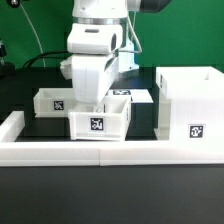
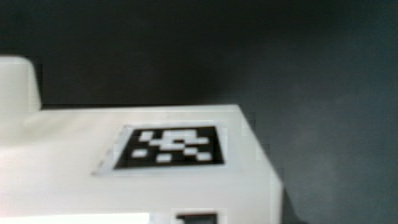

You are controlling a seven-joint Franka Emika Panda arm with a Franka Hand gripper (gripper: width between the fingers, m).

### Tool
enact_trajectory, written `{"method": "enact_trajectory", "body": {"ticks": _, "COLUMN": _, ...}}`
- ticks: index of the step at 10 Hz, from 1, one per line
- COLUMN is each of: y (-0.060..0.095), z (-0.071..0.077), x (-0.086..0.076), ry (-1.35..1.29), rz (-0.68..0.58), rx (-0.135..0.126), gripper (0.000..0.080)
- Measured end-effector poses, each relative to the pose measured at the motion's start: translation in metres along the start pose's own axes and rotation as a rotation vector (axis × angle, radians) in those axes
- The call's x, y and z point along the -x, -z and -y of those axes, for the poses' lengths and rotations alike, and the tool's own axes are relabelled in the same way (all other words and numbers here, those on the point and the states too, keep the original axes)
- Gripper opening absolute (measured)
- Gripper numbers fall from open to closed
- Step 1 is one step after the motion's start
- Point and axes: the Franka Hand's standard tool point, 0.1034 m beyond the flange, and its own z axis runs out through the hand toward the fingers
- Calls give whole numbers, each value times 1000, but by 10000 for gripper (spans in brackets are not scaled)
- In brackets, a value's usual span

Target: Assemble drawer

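In the exterior view, a small white open-top tray (image 1: pixel 98 122) with a black-and-white tag on its front wall stands in the middle, just behind the front rail. My gripper (image 1: pixel 97 104) hangs right over its rear part, and the hand hides the fingers. A second tagged tray (image 1: pixel 54 100) stands behind it towards the exterior view's left. The tall open casing (image 1: pixel 190 112) stands at the exterior view's right. In the wrist view a tagged white tray face (image 2: pixel 173 147) fills the lower left from very close. No fingertip shows clearly there.
A long low white border rail (image 1: pixel 100 152) runs along the front and turns back at the exterior view's left (image 1: pixel 10 128). The marker board (image 1: pixel 138 95) lies flat behind the trays. The table surface is black.
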Motion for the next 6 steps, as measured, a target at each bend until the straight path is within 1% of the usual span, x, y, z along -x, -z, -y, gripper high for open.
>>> {"method": "enact_trajectory", "body": {"ticks": 2, "y": 0, "z": 0, "x": 3, "ry": 99, "rz": 9, "rx": -1, "gripper": 41}}
{"method": "enact_trajectory", "body": {"ticks": 3, "y": -2, "z": 1, "x": 5, "ry": 143, "rz": 13, "rx": 5, "gripper": 41}}
{"method": "enact_trajectory", "body": {"ticks": 4, "y": -5, "z": 5, "x": 5, "ry": 153, "rz": 13, "rx": 12, "gripper": 41}}
{"method": "enact_trajectory", "body": {"ticks": 6, "y": -10, "z": 12, "x": 6, "ry": 147, "rz": 13, "rx": 0, "gripper": 41}}
